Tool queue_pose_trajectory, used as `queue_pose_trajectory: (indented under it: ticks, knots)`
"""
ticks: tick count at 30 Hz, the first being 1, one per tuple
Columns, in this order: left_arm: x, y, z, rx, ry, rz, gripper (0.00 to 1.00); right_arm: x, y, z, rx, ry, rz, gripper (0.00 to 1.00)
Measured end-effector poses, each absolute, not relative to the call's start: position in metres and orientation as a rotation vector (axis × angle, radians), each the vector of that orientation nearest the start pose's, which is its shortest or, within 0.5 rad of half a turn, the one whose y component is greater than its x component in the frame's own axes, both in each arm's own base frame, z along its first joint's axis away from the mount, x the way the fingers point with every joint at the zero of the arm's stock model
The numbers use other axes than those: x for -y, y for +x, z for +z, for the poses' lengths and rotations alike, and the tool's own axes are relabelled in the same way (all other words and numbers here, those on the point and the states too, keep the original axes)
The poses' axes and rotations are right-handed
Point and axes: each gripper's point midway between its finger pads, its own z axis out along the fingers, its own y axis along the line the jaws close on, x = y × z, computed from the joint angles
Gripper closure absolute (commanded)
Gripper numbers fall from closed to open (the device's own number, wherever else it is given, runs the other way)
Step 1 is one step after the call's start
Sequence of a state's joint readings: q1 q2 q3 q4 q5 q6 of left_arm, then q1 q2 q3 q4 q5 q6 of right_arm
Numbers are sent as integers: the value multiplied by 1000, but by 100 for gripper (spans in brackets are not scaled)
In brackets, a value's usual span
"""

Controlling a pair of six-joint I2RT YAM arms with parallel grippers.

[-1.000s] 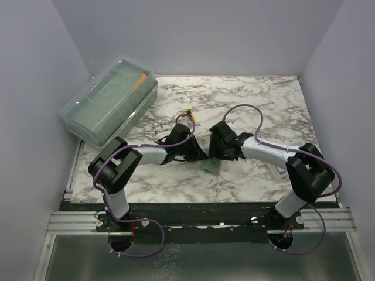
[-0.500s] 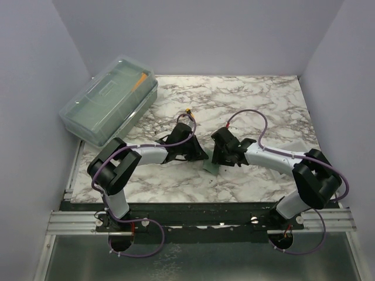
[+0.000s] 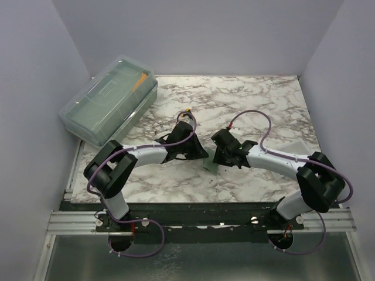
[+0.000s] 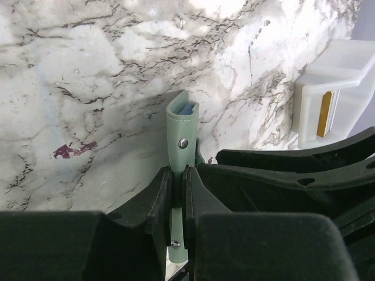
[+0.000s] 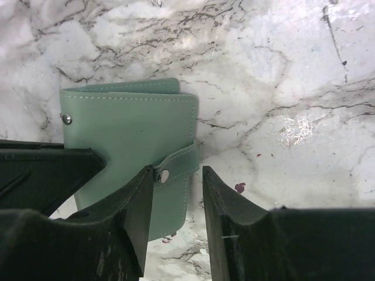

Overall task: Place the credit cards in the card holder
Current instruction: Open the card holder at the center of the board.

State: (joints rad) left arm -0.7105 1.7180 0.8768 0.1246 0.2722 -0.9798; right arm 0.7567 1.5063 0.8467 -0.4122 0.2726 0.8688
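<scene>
Both arms meet in the middle of the marble table (image 3: 263,99), near its front edge. The left gripper (image 4: 179,175) has its fingers pressed together on the card holder (image 5: 129,129), pinching the sage-green wallet by its left edge so that it stands on edge. From the left wrist the wallet shows as a thin strip rising out of the grip, with a metal snap on its side and a bluish lining peeking out at the top of the fold.

At the right gripper (image 5: 177,175) the jaws are spread. They straddle the wallet's edge where the strap wraps round. One finger lies over the green cover just beside the strap's snap (image 5: 164,174). The other stands apart from the wallet's edge, with bare marble showing between them, so there is no clamp on that side.

A white tray (image 4: 340,76) sits on the table beyond the wallet in the left wrist view, with something yellowish on its side wall. The translucent lidded box (image 3: 108,102) lies at the far left corner, well apart from both grippers.
</scene>
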Motion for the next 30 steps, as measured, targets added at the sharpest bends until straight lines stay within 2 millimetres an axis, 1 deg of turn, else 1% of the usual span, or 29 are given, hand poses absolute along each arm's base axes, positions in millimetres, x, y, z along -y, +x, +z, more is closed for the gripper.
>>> queue_pose_trajectory:
  ticks: [4,7,9,12,15,17,19,21,23,25,27,30]
  knots:
    - [338,275,69,-2516,-172,-1083,100,-210,256,44,-2550,288,213,65]
    - [333,284,76,-2484,-184,-1057,100,-189,245,31,-2577,287,96,68]
    - [333,289,80,-2469,-185,-1050,100,-176,237,24,-2599,283,27,68]
    - [332,292,81,-2463,-182,-1039,100,-171,233,21,-2612,260,-1,68]
    - [330,290,79,-2478,-177,-1027,100,-174,235,24,-2604,222,30,65]
    - [330,289,78,-2484,-173,-1022,100,-177,235,29,-2596,200,61,59]
    - [329,288,77,-2487,-168,-1019,100,-185,240,44,-2555,180,141,50]
    - [329,288,77,-2489,-160,-1019,100,-193,246,56,-2522,160,215,46]
    - [330,287,77,-2489,-150,-1022,100,-200,251,65,-2500,148,284,45]
    - [330,287,78,-2489,-144,-1024,100,-204,256,68,-2486,141,326,45]
    - [330,286,78,-2490,-141,-1026,100,-207,261,67,-2490,131,348,46]
    - [330,286,78,-2492,-135,-1030,100,-211,269,59,-2510,123,351,53]
